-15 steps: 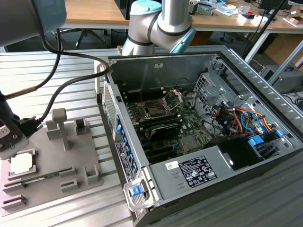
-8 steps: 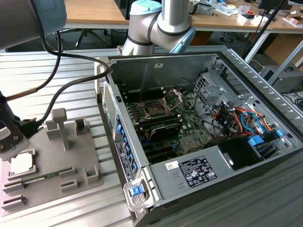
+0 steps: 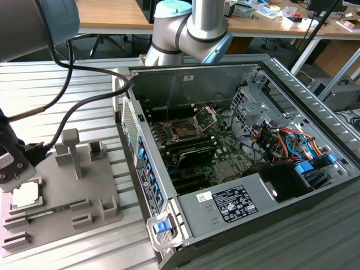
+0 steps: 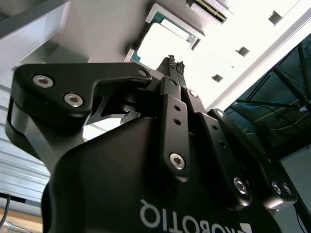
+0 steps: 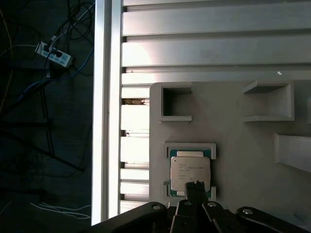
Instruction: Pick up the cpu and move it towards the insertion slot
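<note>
The cpu (image 3: 26,194), a flat silvery square with a thin green rim, lies flat in the square recess of the grey plastic tray (image 3: 90,180) at the exterior view's left. My gripper (image 3: 11,179) hangs just above the cpu's near edge. In both wrist views its fingertips meet with nothing between them: gripper (image 5: 195,185) over cpu (image 5: 189,169), and gripper (image 4: 175,63) below cpu (image 4: 160,46). I cannot tell whether they touch the chip. The insertion slot (image 3: 185,129), a dark socket with its silver plate hinged up, sits on the motherboard inside the open case.
The open computer case (image 3: 236,214) fills the exterior view's right, with cables and a power supply inside. A long green memory stick (image 3: 50,211) lies in the tray, whose upright posts (image 3: 72,151) rise between gripper and case. The arm's cable (image 3: 84,107) hangs over the tray.
</note>
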